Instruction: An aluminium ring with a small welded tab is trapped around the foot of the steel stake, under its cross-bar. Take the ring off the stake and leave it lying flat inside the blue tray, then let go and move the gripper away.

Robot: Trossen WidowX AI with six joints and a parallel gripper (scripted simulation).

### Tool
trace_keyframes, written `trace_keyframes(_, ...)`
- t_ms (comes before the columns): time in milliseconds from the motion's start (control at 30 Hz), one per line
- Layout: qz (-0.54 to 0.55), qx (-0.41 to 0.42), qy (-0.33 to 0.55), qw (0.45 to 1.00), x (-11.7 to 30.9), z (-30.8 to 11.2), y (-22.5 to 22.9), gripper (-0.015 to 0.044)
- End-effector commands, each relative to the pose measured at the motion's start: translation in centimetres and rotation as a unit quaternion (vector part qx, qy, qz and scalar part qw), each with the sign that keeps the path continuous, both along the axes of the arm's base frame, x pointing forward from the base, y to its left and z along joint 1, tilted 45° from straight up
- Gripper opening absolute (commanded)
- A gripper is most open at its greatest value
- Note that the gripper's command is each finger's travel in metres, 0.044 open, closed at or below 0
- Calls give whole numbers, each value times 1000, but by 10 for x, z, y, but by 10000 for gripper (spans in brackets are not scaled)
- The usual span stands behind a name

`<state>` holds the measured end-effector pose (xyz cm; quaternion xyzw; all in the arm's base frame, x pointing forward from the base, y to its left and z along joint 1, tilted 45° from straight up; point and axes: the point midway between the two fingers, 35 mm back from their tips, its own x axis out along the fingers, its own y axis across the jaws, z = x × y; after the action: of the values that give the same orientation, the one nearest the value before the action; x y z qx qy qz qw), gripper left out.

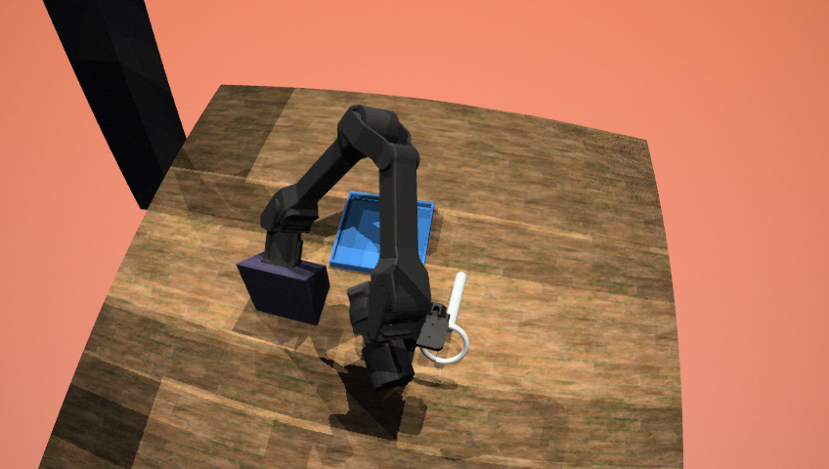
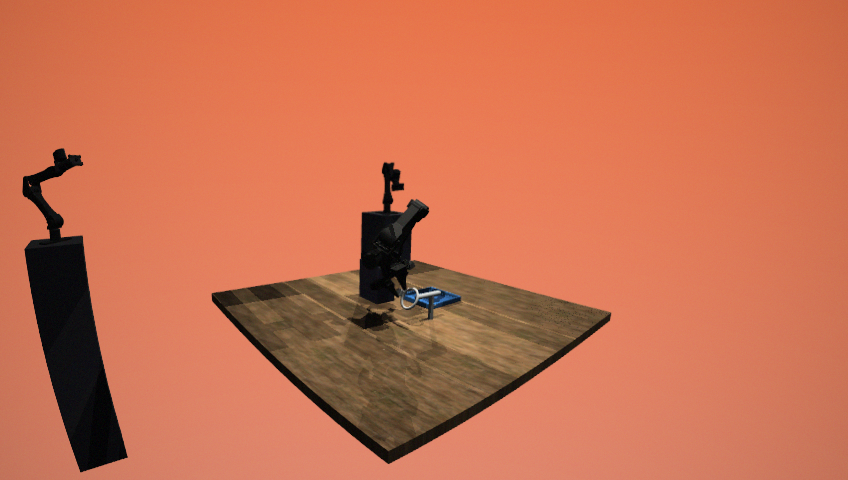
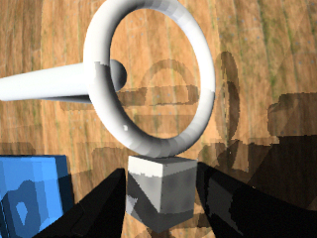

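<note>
Ring (image 1: 465,350) (image 2: 402,300) (image 3: 97,50), its tab (image 3: 160,190) clamped in hand (image 1: 419,345) (image 2: 401,290) (image 3: 160,173), cross-bar (image 1: 458,296) (image 2: 429,294) (image 3: 45,81) end visible through ring, blue tray (image 1: 350,268) (image 2: 446,302) (image 3: 62,183) lower left of ring
</note>
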<state>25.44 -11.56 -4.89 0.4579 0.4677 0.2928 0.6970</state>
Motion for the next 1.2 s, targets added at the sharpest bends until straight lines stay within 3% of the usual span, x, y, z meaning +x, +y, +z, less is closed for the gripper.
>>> trace_keyframes(0,0,-3,-2,1000,1,3,-6,0)
trace_keyframes(1167,0,-4,-2,1000,-5,42,-45,0)
